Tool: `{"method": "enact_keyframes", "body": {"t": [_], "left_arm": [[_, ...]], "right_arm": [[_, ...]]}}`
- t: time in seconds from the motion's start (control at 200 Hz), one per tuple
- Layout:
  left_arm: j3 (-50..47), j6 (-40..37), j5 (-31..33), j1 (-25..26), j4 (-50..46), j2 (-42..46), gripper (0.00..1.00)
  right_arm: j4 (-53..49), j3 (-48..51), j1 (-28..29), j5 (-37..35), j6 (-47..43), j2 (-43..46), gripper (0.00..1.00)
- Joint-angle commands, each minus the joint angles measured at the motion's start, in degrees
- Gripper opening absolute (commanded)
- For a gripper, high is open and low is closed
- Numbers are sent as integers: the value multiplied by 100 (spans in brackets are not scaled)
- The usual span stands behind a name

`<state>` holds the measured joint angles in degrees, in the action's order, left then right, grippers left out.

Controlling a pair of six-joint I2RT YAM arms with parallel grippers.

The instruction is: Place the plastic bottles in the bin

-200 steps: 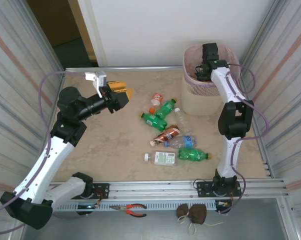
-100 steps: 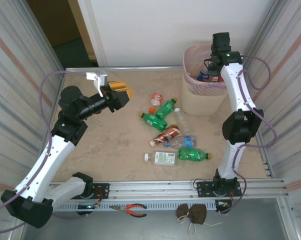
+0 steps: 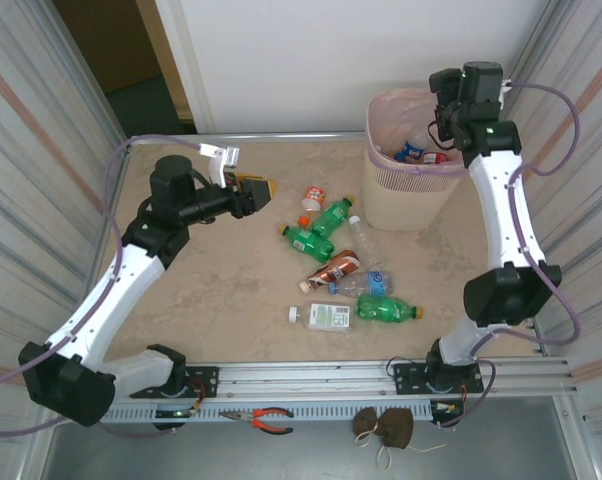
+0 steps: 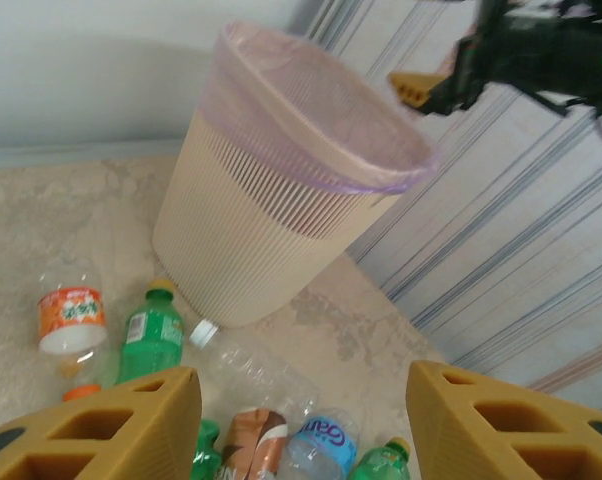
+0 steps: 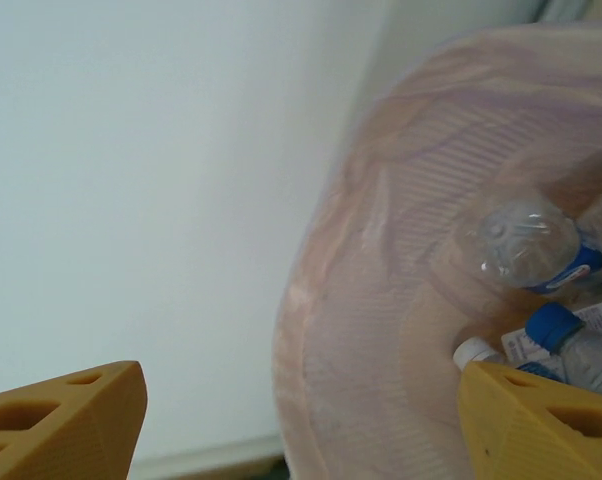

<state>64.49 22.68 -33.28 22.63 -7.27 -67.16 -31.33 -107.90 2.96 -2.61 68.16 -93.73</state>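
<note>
Bin at far right corner of tabletop, pink liner over rim, several bottles lying inside; right wrist view shows clear ones with blue labels and caps at the bottom. About eight loose bottles lie on their sides mid-tabletop, from just beside the bin toward the near edge: green, clear, brown-label, white, orange-label. Right gripper hangs over the bin's far right rim, fingers spread, nothing between. Left gripper hovers near the far edge, left of middle, aimed at the bin, apart from the loose bottles, fingers spread wide, empty
</note>
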Motion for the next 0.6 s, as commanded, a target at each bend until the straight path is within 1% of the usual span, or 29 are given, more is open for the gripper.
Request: {"method": "enact_keyframes", "body": {"t": [0.0,0.1,0.205,0.276,0.386,0.471,0.596], "left_arm": [[305,-252,153,31,-642,-258,55],[429,-138,353,31,-1014,-617,54],[370,345,585,31,-1032,-887,53],[149,782,691,10,-726,-1000,53],[-262,1566,674,-81,-72,-1196,53],[-441,2133,788,-162,137,-1424,54],[-671,2724,581,-315,620,-1832,54]], "right_arm": [[534,357,-29,558,-1444,592,78],[347,570,-43,477,-1929,961,78],[251,977,-86,309,-2140,1407,78],[228,1269,-118,248,-2233,1682,78],[174,1634,-191,165,-2323,2042,78],[145,1865,-263,182,-2347,2244,78],[88,2124,-307,229,-2382,2438,78]]}}
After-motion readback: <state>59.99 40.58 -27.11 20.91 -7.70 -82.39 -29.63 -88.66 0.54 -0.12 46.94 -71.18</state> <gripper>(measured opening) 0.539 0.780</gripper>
